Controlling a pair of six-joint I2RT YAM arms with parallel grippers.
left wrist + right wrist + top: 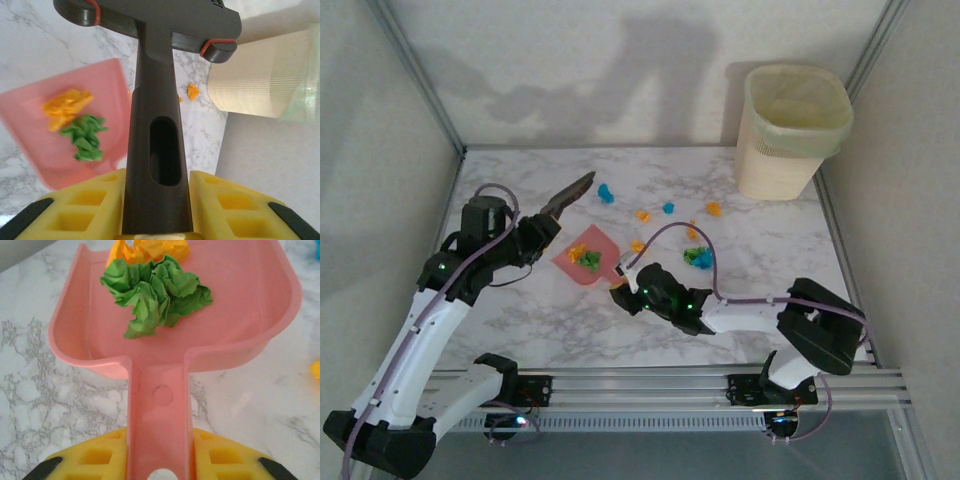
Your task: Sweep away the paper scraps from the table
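Mid-sweep: left end effector (156,210) pinches the brush (152,85), right end effector (159,455) pinches the dustpan (240,315); next you sweep in paper scraps (698,257) near the dustpan.

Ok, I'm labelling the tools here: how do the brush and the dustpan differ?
The brush is dark brown, the dustpan pink. The left gripper holds the brush; the right gripper holds the dustpan. The dustpan carries orange and green scraps, the brush nothing. Both are gripped by the handle.
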